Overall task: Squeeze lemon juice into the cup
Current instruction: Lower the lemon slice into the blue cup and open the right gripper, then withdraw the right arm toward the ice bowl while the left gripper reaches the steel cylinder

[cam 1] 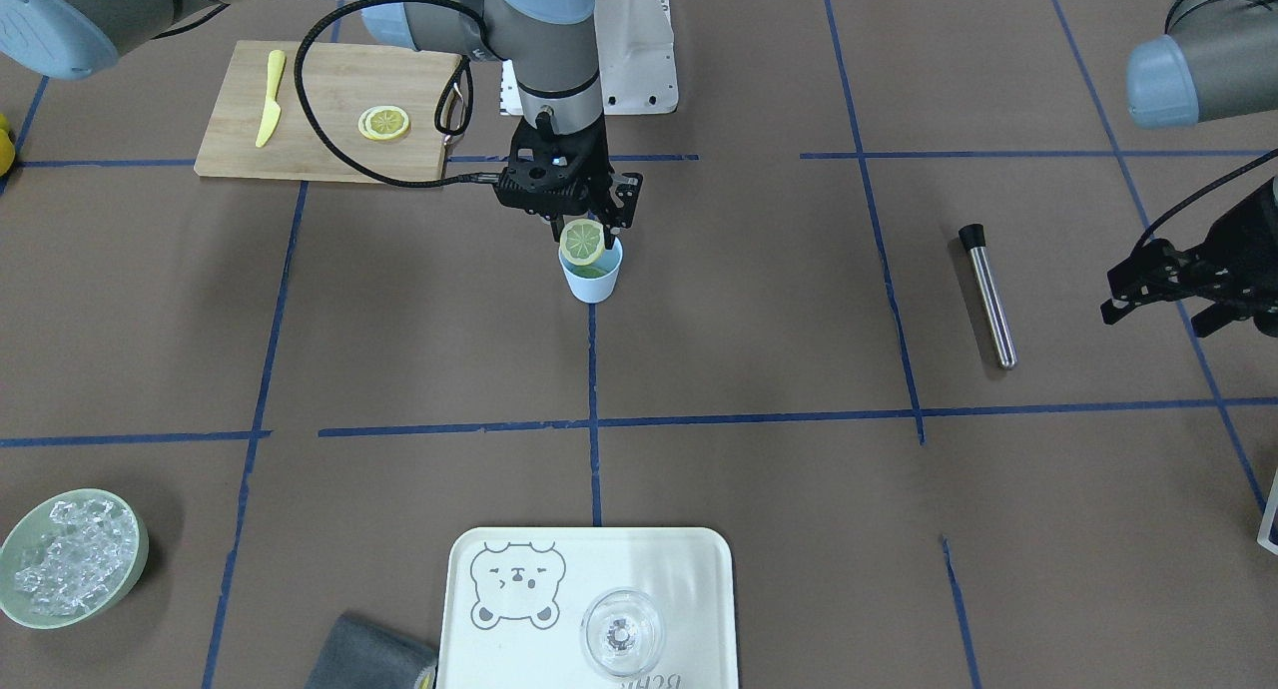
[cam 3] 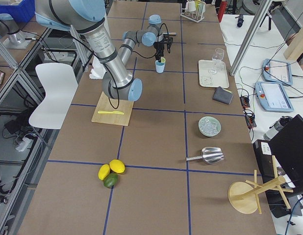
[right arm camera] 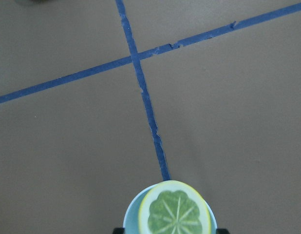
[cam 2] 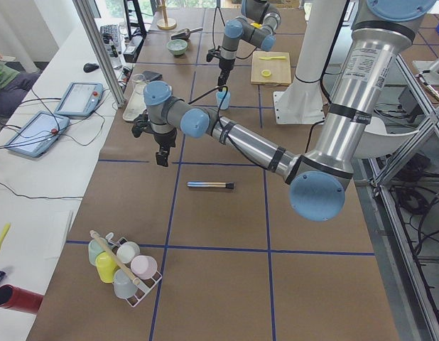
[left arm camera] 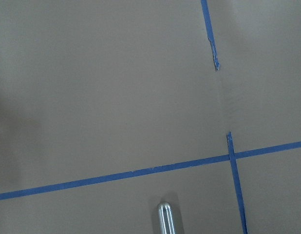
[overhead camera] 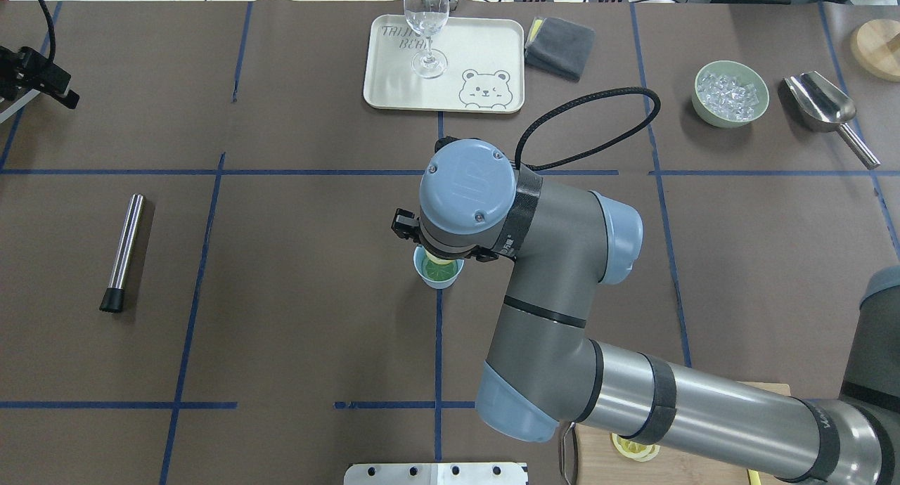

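Note:
My right gripper is opening to let go of the lemon, a round piece with its pale cut face turned outward. It releases the lemon at the mouth of the light-blue cup, which stands upright on a blue tape line at the table's middle. In the right wrist view the lemon sits over the cup's rim. Something green shows inside the cup. My left gripper is open and empty, far off at the table's side.
A cutting board holds a flat lemon slice and a yellow knife. A metal rod lies near the left gripper. A bowl of ice and a tray with a clear glass stand along the far edge.

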`<state>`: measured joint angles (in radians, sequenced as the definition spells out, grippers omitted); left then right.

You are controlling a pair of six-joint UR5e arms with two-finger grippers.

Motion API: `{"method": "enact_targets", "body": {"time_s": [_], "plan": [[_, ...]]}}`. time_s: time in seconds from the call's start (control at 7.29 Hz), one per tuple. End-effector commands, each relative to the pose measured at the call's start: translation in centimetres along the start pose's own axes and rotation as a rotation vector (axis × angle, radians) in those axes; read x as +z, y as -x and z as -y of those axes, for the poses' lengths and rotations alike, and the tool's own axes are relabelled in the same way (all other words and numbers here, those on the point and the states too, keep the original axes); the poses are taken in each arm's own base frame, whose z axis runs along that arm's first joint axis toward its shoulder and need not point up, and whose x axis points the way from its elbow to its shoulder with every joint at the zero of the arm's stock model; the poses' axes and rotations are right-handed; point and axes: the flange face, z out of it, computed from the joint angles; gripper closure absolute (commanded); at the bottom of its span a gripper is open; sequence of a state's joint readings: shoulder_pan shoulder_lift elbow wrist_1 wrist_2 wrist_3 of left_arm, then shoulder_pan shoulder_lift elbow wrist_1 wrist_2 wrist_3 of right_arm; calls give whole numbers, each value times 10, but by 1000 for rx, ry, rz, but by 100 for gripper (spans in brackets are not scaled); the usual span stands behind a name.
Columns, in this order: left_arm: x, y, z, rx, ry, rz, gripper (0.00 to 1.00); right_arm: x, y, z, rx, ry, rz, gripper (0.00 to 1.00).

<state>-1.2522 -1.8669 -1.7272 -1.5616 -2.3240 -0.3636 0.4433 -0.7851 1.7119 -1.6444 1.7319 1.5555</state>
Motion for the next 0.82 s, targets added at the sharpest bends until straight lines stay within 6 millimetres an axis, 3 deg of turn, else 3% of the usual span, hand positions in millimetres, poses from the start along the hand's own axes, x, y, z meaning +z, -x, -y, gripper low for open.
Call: {"method": "enact_targets", "body": {"time_s": [0.0, 0.27, 0.41, 0.55, 0.69], "plan": [[0, 0, 0, 0, 0, 0, 0, -2, 2, 0, -1, -2, 4, 2], [1, 0, 0, -2, 1, 0, 0, -7, 1, -2, -2, 4, 13, 0], [8, 0, -2, -2, 14, 1, 0, -14, -12, -2, -1, 22, -5, 0], [33, -16, -10, 20, 59, 3, 0, -35, -28, 8, -49, 13, -23, 0], [69, -31, -25, -7, 126, 6, 0, -54, -52, 39, -97, -12, -39, 0]]}}
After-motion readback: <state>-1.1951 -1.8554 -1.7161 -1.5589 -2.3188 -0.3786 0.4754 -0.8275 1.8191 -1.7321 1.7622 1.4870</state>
